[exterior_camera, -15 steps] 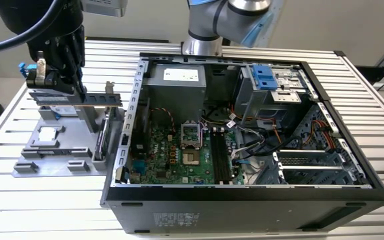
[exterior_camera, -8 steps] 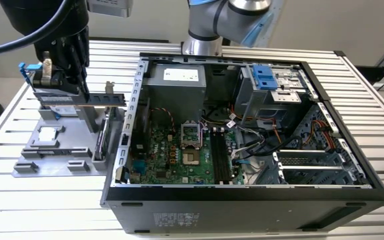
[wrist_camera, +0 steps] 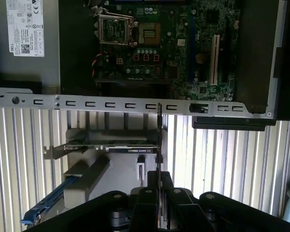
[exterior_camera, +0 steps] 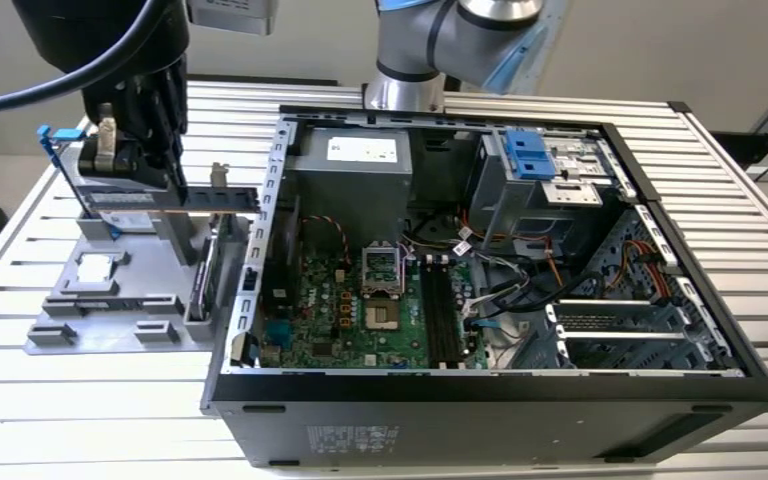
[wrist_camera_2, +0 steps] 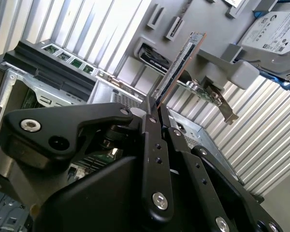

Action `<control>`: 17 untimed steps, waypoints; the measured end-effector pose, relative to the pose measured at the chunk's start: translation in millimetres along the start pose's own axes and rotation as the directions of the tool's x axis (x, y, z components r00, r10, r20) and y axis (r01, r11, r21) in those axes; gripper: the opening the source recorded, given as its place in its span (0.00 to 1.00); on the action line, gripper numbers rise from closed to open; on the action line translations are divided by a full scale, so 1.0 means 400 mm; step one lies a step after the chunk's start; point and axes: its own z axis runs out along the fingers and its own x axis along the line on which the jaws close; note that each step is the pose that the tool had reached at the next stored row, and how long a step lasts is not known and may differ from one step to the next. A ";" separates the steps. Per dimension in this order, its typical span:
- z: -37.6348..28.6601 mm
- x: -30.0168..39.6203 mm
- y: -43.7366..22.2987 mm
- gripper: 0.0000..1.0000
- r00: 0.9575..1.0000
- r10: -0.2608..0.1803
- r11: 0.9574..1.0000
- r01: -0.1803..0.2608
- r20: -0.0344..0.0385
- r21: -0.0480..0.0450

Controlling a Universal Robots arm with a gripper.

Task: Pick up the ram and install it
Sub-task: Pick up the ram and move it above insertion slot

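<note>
The black tool (wrist_camera_2: 153,110) is holding the long, narrow, dark ram (wrist_camera_2: 182,55) near its middle; the ram is sticking straight out on either side of its fingers, above the grey plastic tray (exterior_camera: 91,312)

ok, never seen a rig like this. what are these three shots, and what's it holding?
One robot arm works at a slatted metal table. The exterior view looks on from off the arm; both wrist views come from cameras riding near its pincer. On the table stand an open computer case, motherboard exposed, and beside it a grey parts holder with a hard drive. The pincer is shut on the ram, a thin stick seen edge-on, at the holder, outside the case.
</note>
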 end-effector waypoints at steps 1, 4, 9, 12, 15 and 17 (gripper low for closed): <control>0.000 0.000 0.002 0.00 1.000 0.000 1.000 0.000 0.000 0.000; -0.001 0.000 0.008 0.00 1.000 0.000 1.000 0.000 0.000 0.000; -0.001 0.000 0.019 0.00 1.000 0.000 1.000 0.000 0.000 0.000; -0.002 0.000 0.026 0.00 1.000 0.000 1.000 0.000 0.000 0.000; -0.002 0.000 0.032 0.00 1.000 0.000 1.000 0.000 0.000 0.000; -0.002 0.000 0.037 0.00 1.000 0.000 1.000 0.000 0.000 0.000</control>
